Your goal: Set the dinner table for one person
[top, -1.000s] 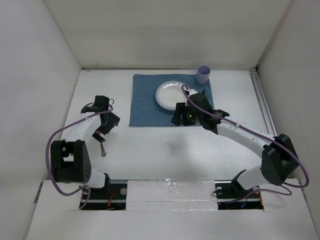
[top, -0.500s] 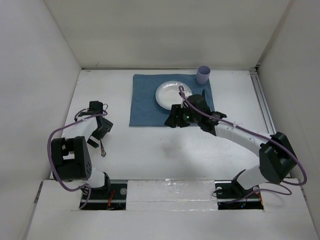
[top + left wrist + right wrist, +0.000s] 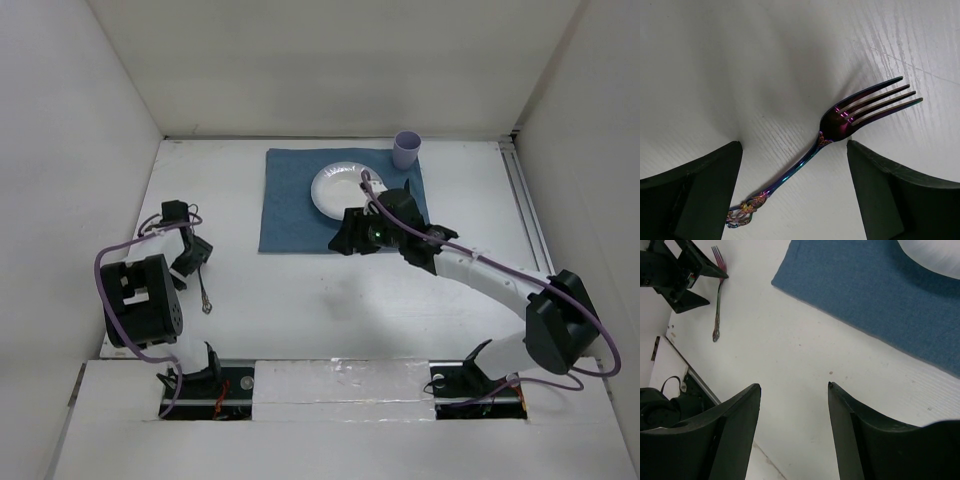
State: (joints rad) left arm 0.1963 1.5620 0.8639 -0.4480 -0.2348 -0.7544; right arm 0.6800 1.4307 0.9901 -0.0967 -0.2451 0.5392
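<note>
An iridescent purple fork [image 3: 832,131] lies flat on the white dinner table [image 3: 350,290], between the open fingers of my left gripper [image 3: 794,145], which hovers over it and holds nothing. In the top view the fork [image 3: 203,296] lies at the left, just below the left gripper [image 3: 187,262]. A white plate [image 3: 340,188] sits on a blue placemat [image 3: 295,215], with a lilac cup [image 3: 406,150] at its far right corner. My right gripper [image 3: 342,242] is open and empty over the mat's near edge; in its wrist view [image 3: 794,385] it is above bare table.
White walls enclose the table on the left, back and right. A metal rail [image 3: 525,200] runs along the right side. The right wrist view shows the fork [image 3: 718,300], the left gripper [image 3: 685,270], the placemat [image 3: 865,285] and the table's near edge.
My left gripper has drawn back to the left and towards the near side, over the fork. My right gripper has shifted slightly left. The fork, plate and cup have not moved.
</note>
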